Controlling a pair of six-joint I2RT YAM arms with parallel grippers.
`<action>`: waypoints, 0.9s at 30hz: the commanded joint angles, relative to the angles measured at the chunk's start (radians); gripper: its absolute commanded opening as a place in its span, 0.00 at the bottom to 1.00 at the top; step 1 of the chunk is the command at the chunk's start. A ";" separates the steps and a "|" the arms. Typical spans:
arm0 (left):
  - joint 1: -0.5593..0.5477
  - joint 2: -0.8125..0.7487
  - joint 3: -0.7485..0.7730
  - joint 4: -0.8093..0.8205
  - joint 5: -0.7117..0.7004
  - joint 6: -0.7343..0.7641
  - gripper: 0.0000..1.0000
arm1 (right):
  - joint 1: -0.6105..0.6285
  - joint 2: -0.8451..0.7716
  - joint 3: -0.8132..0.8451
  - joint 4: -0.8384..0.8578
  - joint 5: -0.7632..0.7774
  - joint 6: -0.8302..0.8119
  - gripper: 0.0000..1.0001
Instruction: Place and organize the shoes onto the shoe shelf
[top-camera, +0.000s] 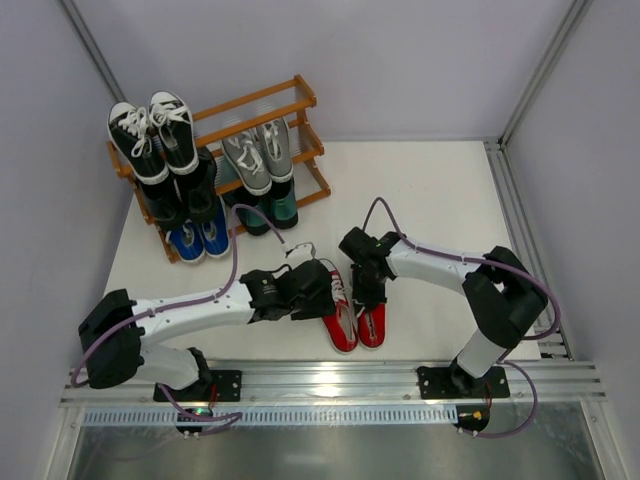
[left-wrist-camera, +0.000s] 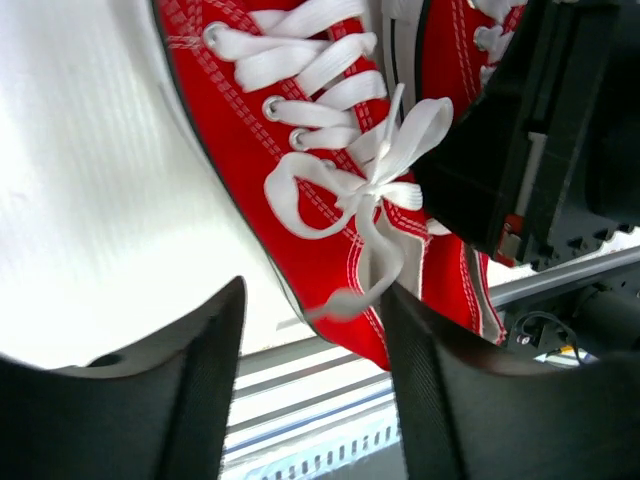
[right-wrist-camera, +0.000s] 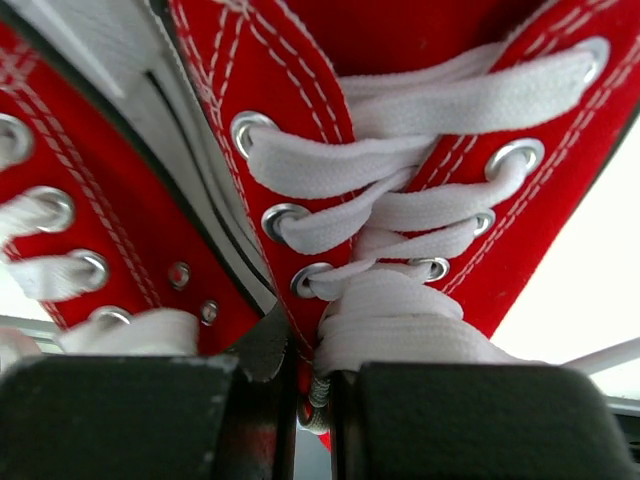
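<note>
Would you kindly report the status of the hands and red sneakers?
Left hand open at red sneakers. Right hand shut on one of them. Pair on table, not yet on shelf. Red canvas seen between.

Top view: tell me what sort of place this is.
Probably a robot test cell, not a home: a white table boxed in by plain walls, left arm and right arm bolted to a metal rail, a rack and red sneakers as props.
</note>
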 joint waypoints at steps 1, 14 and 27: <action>0.003 -0.054 -0.002 -0.058 -0.055 -0.027 0.60 | 0.037 0.029 0.102 0.110 -0.042 -0.015 0.04; 0.005 -0.184 0.008 -0.176 -0.193 -0.010 0.75 | 0.126 0.074 0.211 0.082 -0.056 0.068 0.04; 0.006 -0.150 0.037 -0.181 -0.176 0.050 0.82 | 0.120 -0.079 0.280 -0.103 0.122 0.131 0.80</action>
